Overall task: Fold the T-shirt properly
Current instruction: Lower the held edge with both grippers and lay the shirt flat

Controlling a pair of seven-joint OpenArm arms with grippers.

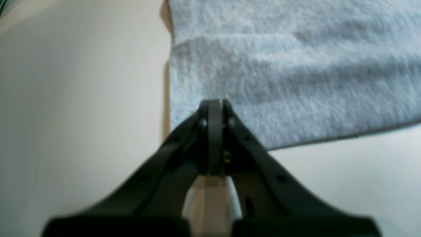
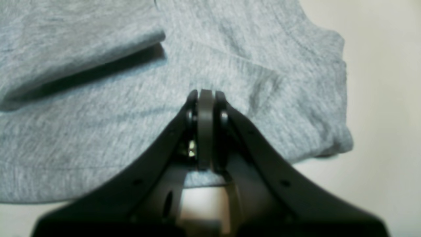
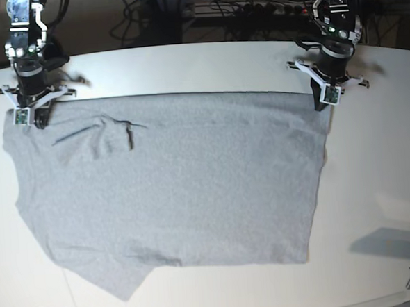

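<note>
While the grey T-shirt (image 3: 172,187) is spread over most of the white table (image 3: 207,66), plain side up, the two arms are at its far edge, one at each upper corner of the base view. At the upper left of that view the right gripper (image 3: 27,117) points down at the shirt's corner, where the cloth is bunched into a small fold with a dark crease just to its right. In the right wrist view this gripper (image 2: 206,93) shows its jaws pressed together, tips down on wrinkled grey fabric (image 2: 98,108); whether a layer of cloth is pinched between them cannot be told. A folded flap with a dark shadow beneath it runs across the upper left of that view, and bare table shows along the right side.

Across the upper part of the base view the shirt's far hem runs straight between the two arms, and the near edge slants down to a point at the lower left.

At the upper right, the left gripper (image 3: 325,99) stands at the shirt's other far corner. Seen from the left wrist, its jaws (image 1: 214,102) are together, the tips holding the cloth's (image 1: 296,72) edge near a corner, with bare table to the left and below.
</note>
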